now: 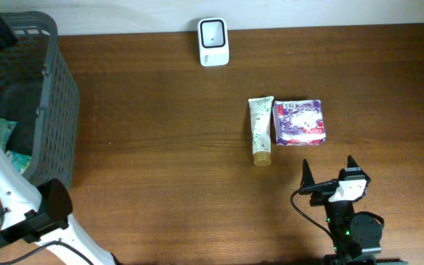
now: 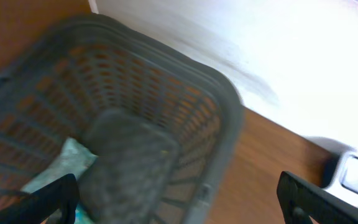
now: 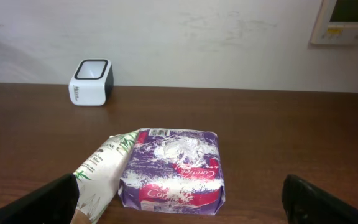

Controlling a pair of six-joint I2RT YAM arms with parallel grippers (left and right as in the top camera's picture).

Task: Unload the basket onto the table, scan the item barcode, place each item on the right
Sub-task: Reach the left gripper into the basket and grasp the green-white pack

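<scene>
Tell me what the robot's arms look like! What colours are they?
The left arm is made of smooth white tubes with a chunky black joint. The right arm is mostly black, with a white block near its tip, a thin black cable looping beside it and a tiny green light. Both arms end in black, pointed jaws.

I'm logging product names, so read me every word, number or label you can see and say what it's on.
"Carefree", likely, in script on the purple packet; its barcode digits too small.
Tube: print too small.
Scanner: side label blurred.
Wall panel: yellow label unreadable.
</scene>
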